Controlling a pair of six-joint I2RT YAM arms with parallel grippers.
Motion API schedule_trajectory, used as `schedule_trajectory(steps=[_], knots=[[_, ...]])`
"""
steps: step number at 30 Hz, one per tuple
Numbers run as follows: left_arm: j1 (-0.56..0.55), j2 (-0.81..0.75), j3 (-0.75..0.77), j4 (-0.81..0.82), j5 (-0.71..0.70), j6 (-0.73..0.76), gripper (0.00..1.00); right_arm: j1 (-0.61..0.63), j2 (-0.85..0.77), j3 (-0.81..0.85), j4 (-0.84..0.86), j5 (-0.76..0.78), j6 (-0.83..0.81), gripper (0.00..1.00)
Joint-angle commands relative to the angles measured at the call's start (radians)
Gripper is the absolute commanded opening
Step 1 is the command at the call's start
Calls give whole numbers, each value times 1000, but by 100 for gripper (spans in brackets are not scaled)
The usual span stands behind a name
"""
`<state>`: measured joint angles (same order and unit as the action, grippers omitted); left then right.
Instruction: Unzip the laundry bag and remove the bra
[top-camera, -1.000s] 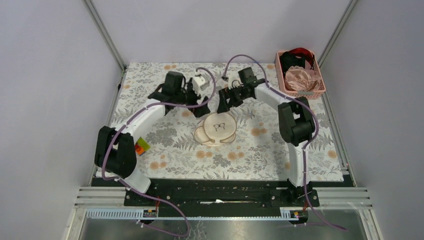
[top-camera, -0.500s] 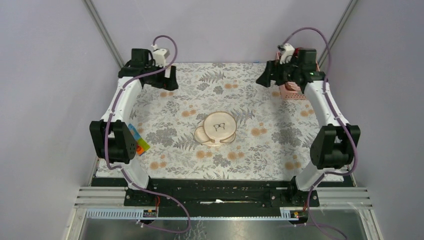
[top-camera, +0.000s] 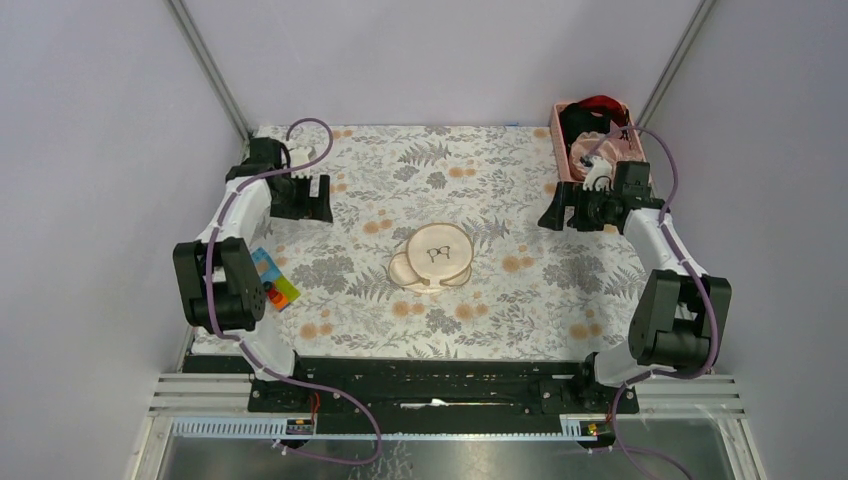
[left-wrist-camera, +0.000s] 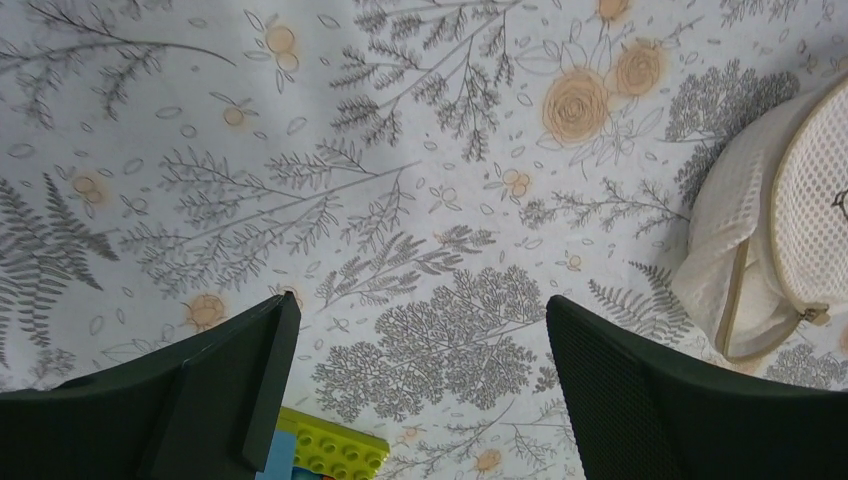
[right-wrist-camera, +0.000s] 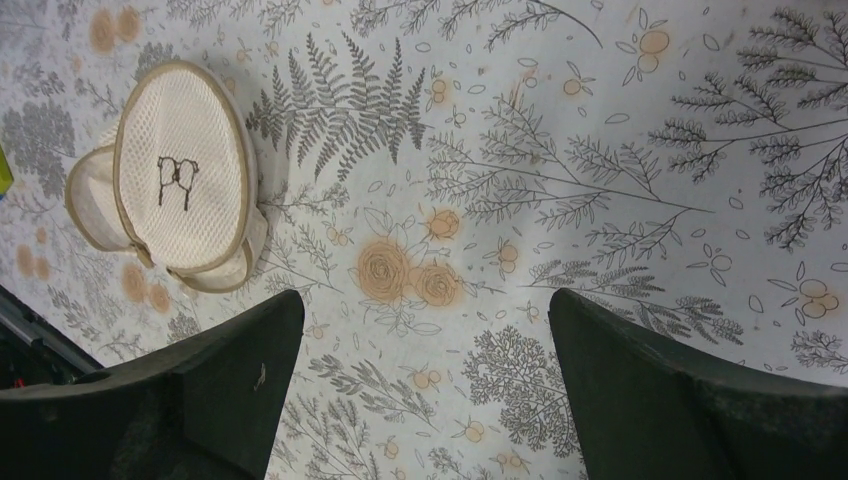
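Grey walls close in a worktop (top-camera: 520, 300) spread with a floral cloth. Both arms reach out from the near edge — the left arm (top-camera: 240, 205) along the left side, the right arm (top-camera: 650, 235) along the right. At the far right corner stands a pink slatted basket (top-camera: 558, 140) holding black and red garments (top-camera: 590, 112) and some pale pink fabric (top-camera: 582, 150). The laundry bag (top-camera: 433, 257) lies mid-worktop, well apart from both arms, drawn face up. One disc half overlaps the other, which juts out to the left. Coloured toy bricks (top-camera: 272, 283) lie by the left arm. The left fingers (left-wrist-camera: 200, 400) and the right fingers (right-wrist-camera: 680, 400) are spread wide over the cloth — pinching nothing.
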<state>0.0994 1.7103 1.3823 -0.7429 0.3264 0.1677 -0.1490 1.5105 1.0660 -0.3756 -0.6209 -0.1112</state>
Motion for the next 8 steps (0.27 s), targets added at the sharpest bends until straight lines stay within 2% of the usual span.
schedule_trajectory(steps=[1, 8], knots=[[-1, -80, -35, 45, 7, 3, 99, -1, -65, -23, 29, 3, -48, 100], [-6, -95, -34, 51, 15, 38, 99, -1, -70, -8, 27, -16, -48, 100]])
